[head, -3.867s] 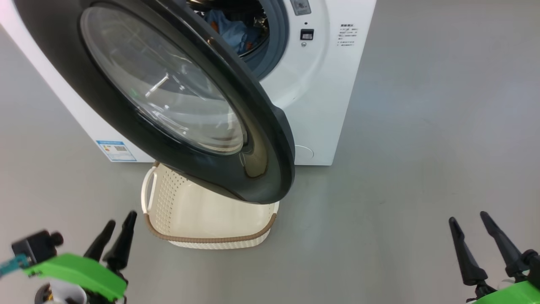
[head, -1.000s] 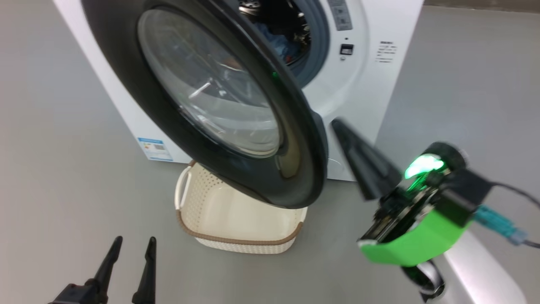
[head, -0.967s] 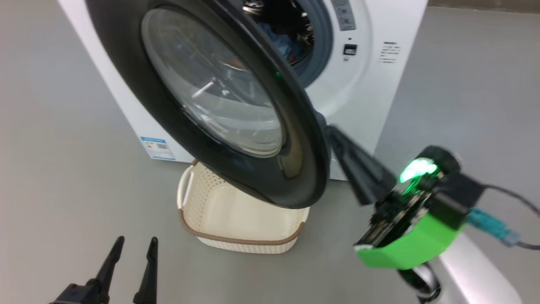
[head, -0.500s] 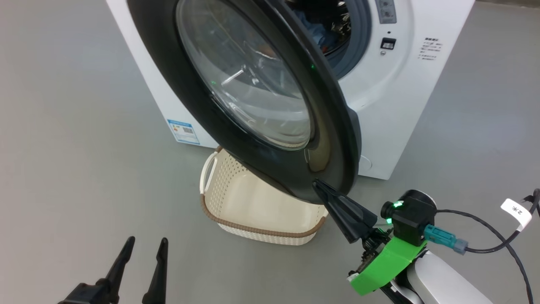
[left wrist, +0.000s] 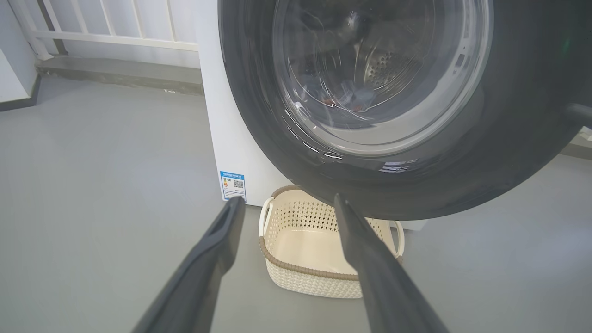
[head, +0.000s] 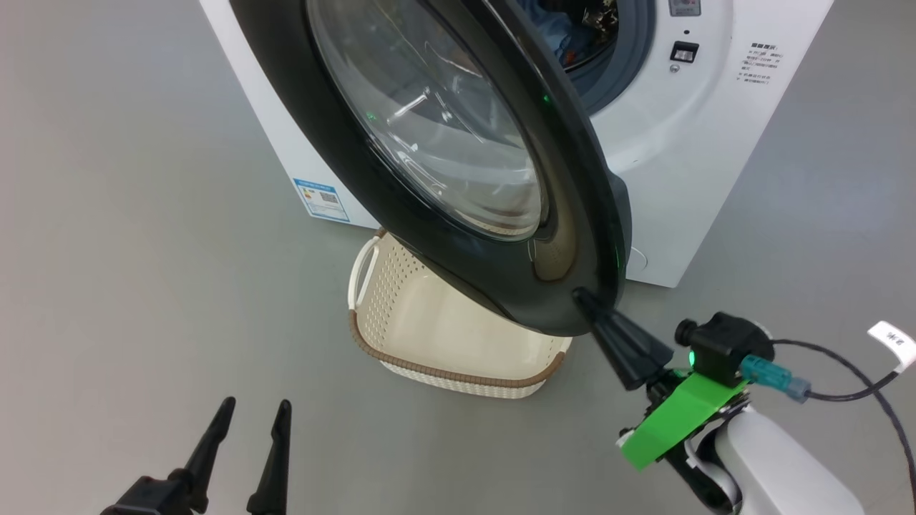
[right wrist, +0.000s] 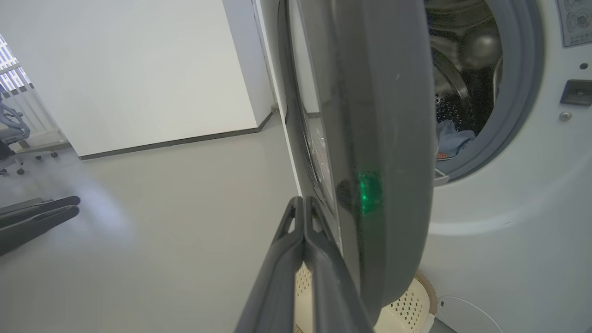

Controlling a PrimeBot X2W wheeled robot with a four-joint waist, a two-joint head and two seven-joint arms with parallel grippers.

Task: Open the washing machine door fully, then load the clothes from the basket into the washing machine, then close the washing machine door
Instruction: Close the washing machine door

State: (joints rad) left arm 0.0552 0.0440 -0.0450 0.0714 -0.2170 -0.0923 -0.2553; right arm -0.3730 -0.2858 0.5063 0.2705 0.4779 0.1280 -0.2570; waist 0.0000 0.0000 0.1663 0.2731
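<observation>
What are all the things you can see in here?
washing machine: one, white, at the back
basket: one, cream with brown rim, in front of the machine
washing machine door: one, black rim, clear glass, swung open above the basket
clothes: number unclear, light blue, inside the machine
label sticker: one, blue, on the machine's front
left gripper: one, black, open, lower left
right gripper: one, black, shut, tip at the door's lower rim
</observation>
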